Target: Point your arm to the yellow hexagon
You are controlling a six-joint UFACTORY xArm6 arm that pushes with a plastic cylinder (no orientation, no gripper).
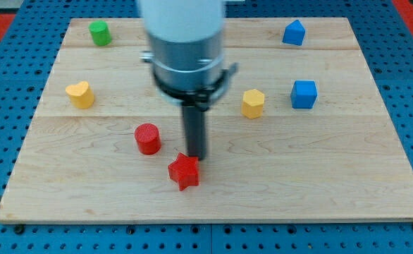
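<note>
While the dark rod hangs from the grey arm housing (187,53) over the middle of the pale wooden board (333,183), my tip (196,158) sits at the far edge of the red star-shaped block (184,171), seemingly touching it. No claw fitted; nothing held. Red cylinder block (148,138) lies just left of the tip. Yellow hexagon block (253,103) stands right of the rod and farther off, apart from the tip. Blue cube (304,94) near its right. Blue house-shaped block (294,32) far right; green cylinder (99,33) far left; yellow heart-shaped block (80,94) left.
</note>
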